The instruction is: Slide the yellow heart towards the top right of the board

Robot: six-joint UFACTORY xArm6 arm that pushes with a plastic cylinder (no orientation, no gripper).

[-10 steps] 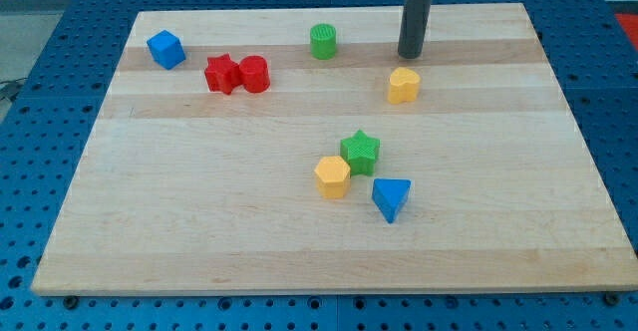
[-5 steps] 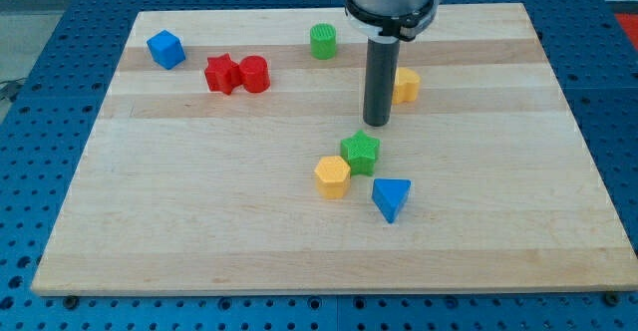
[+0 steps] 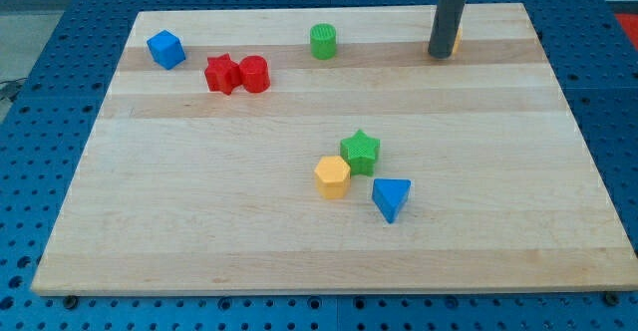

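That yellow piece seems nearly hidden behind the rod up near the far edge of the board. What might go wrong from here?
Only a sliver of the yellow heart shows, at the right of my tip, so its exact position is hard to judge. It sits close to the top edge of the wooden board; one more push could slide it off. A push that lands off-centre may also spin the heart sideways rather than move it on.

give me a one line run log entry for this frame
tip top right of board | yellow heart mostly hidden behind rod, touching | green cylinder to view's left, apart
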